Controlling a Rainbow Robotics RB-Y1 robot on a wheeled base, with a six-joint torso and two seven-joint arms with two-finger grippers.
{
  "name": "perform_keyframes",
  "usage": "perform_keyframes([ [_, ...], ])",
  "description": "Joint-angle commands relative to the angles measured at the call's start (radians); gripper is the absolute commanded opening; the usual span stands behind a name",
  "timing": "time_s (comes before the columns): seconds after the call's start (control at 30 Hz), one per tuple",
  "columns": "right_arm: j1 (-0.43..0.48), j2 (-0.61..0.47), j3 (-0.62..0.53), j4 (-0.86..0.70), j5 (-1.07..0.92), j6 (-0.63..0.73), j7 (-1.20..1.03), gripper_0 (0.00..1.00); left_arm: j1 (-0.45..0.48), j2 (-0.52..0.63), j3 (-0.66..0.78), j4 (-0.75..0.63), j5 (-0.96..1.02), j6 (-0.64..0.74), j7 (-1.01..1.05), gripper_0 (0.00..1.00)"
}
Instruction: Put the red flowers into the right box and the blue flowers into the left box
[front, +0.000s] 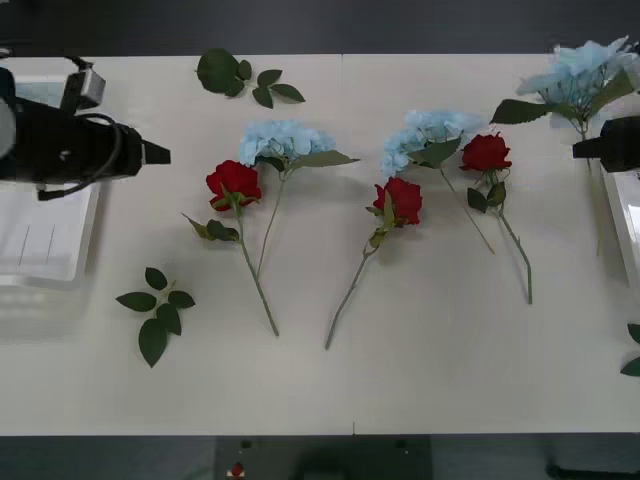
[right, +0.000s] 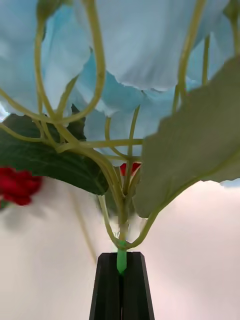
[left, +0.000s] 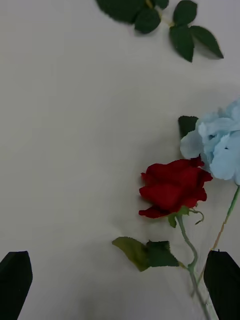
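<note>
- Red flowers (front: 234, 183): three roses flat on the white table (front: 430, 380). One left of centre, one at centre (front: 402, 199), one right of centre (front: 486, 153), stems trailing toward the near edge.
- Blue flowers (front: 283, 139): two clusters on the table, each just behind a rose. Third cluster (front: 585, 75) is at the far right, lifted off the table.
- Right gripper (right: 121, 272): black fingers pressed together on the green stem of that third blue cluster, at the table's right edge.
- Right box (front: 626, 215): white rim at the right edge, just below the right gripper.
- Left gripper (left: 120, 280): fingers spread wide, nothing between them, hovering near the leftmost rose (left: 172, 187) and its blue neighbour.
- Left box (front: 45, 240): white tray at the left edge, under the left arm.
- Loose leaf sprigs (front: 157, 310): one near left, one far left.
</note>
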Motion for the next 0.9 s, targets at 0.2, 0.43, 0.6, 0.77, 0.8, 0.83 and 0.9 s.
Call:
perform_keyframes([
  [0.2, -0.041, 0.152, -0.17, -0.004, -0.166, 0.121, 0.327, 0.0, -0.025, -0.072, -0.266, -0.034, -0.26, -0.142, 0.274, 1.0],
  [0.43, -0.079, 0.353, -0.252, -0.003, -0.167, 0.156, 0.475, 0.0, -0.031, -0.071, -0.191, -0.102, -0.117, -0.08, 0.079, 1.0],
  [0.6, -0.111, 0.477, -0.261, -0.003, -0.17, 0.144, 0.542, 0.0, -0.029, -0.072, -0.042, -0.103, 0.078, 0.061, -0.18, 1.0],
  [0.77, -0.154, 0.589, -0.261, -0.003, -0.17, 0.143, 0.594, 0.0, 0.01, -0.074, 0.076, -0.07, 0.348, 0.118, -0.466, 1.0],
  [0.8, -0.164, 0.614, -0.258, -0.003, -0.173, 0.143, 0.596, 0.0, 0.027, -0.077, 0.087, -0.068, 0.406, 0.113, -0.533, 1.0],
  [0.83, -0.17, 0.634, -0.258, -0.003, -0.178, 0.141, 0.596, 0.0, 0.052, -0.083, 0.09, -0.07, 0.463, 0.096, -0.57, 1.0],
  [0.9, -0.177, 0.658, -0.255, -0.003, -0.181, 0.141, 0.596, 0.0, 0.087, -0.097, 0.087, -0.07, 0.549, 0.046, -0.633, 1.0],
])
